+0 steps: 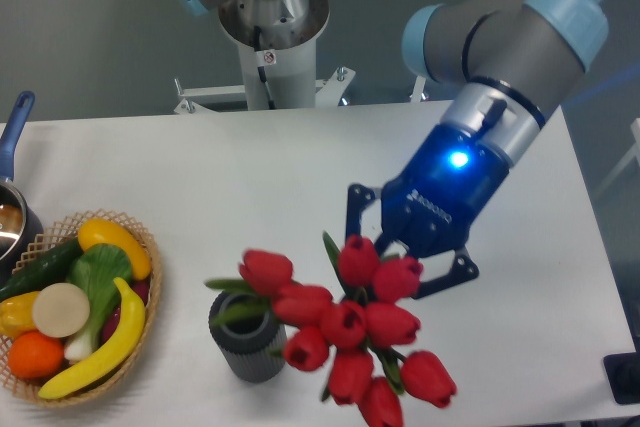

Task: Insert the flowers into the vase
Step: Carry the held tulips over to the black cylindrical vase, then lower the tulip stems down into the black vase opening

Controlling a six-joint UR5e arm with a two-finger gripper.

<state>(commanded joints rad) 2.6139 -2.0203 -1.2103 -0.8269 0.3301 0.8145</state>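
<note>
The gripper [405, 252] hangs above the table [300, 177], tilted toward the camera, with a blue light glowing on its body. Its two black fingers [356, 209] reach down and forward on either side of the flowers [345, 322], and the jaws appear clamped on the stems; the contact itself is hidden behind the red buds, so the grip is judged only from the bunch being carried in the air.

The flowers spread out below and in front of the jaws, buds pointing toward the camera and to the left. The stems run back up between the fingers, with one green leaf poking up beside the left finger. The leftmost bud and a green leaf overlap the rim of the vase [247, 347] as seen from here. Whether they touch it or float above it cannot be told.

The vase stands upright on the table near the front edge, left of the gripper and partly covered by the bunch. Its opening is mostly screened by the leaf and buds.

A basket [140, 322] of fruit and vegetables sits at the left edge of the table, well apart from the vase. A pot [10, 217] with a blue handle shows at the far left.
</note>
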